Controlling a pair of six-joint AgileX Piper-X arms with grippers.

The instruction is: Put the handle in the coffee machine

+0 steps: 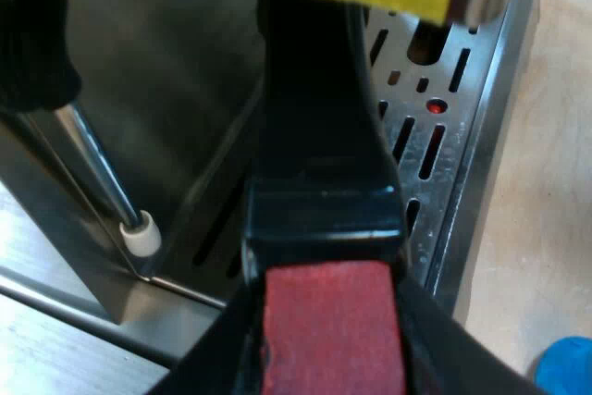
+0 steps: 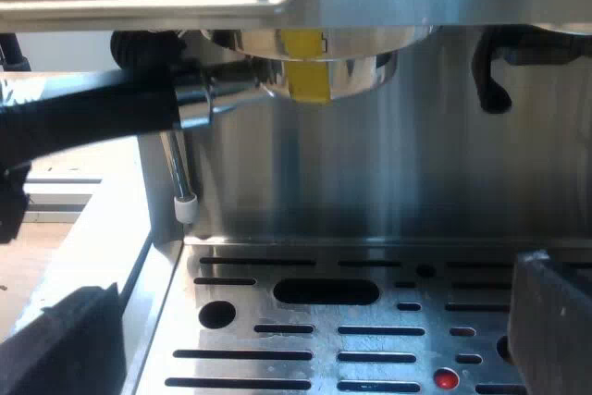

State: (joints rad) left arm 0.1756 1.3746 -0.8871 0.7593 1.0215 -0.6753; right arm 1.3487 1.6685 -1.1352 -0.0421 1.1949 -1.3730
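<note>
Espresso machine (image 2: pixel 388 164) stands ahead of both hands, steel front, drip tray (image 2: pixel 416 310) at its foot. Metal holder (image 2: pixel 324 67) is up under the brew head, a yellow tape strip (image 2: pixel 305 76) on its bowl. Its dark handle (image 2: pixel 92 117) runs out sideways toward the left hand (image 1: pixel 328 321), not square to the machine front. Grip of the left hand: closed on the handle at its red end (image 1: pixel 333 349), a finger either side, handle stretching away from the palm to the yellow strip. Grip of the right hand (image 2: pixel 310 330): open, holding nothing, fingers wide apart, low over the drip tray with the holder above and ahead of it. Steam wand (image 1: pixel 97 168), white-tipped, hangs beside the handle and apart from it. Progress, my reading: holder raised to the brew head, the larger part done. What is left is to swing the handle round to lock, then let go. Not settled: whether the holder's lugs are seated, since the rim meets the brew head in shadow. A blue thing (image 1: pixel 566 367) on the desk (image 1: pixel 546 210) beyond the tray is cut off, perhaps the tamper. Small red dot (image 2: pixel 446 379) in the tray, nature unclear.
</note>
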